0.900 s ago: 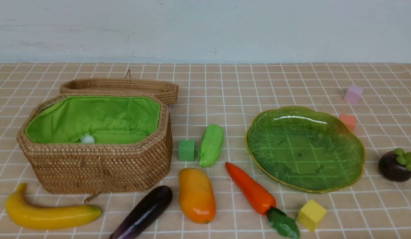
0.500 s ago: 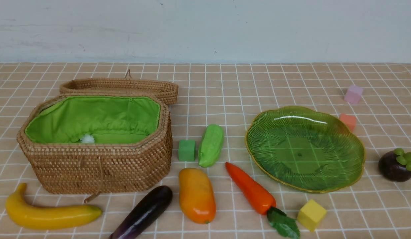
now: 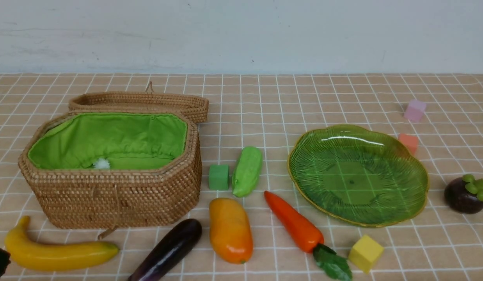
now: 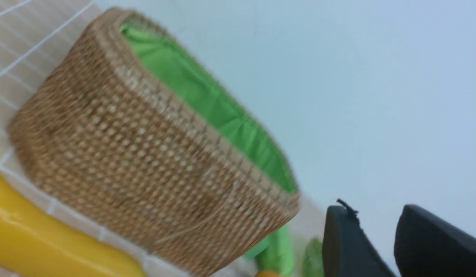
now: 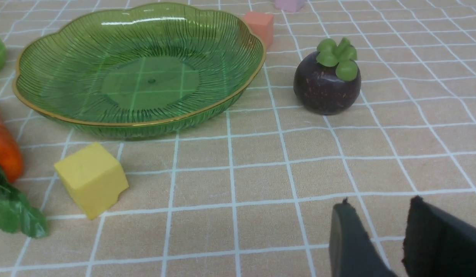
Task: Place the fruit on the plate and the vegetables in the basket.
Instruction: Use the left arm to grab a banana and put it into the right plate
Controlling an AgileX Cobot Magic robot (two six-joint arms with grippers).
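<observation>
At seven o'clock from the basket lies the banana, so I think my left hand, a little open and empty, should open wider, drop over its fat middle and squeeze gently, while my right hand hangs a little open too.

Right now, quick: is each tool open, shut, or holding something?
Left tool: open, a gap between its fingers, holding nothing.
Right tool: open, a gap between its fingers, holding nothing.
</observation>
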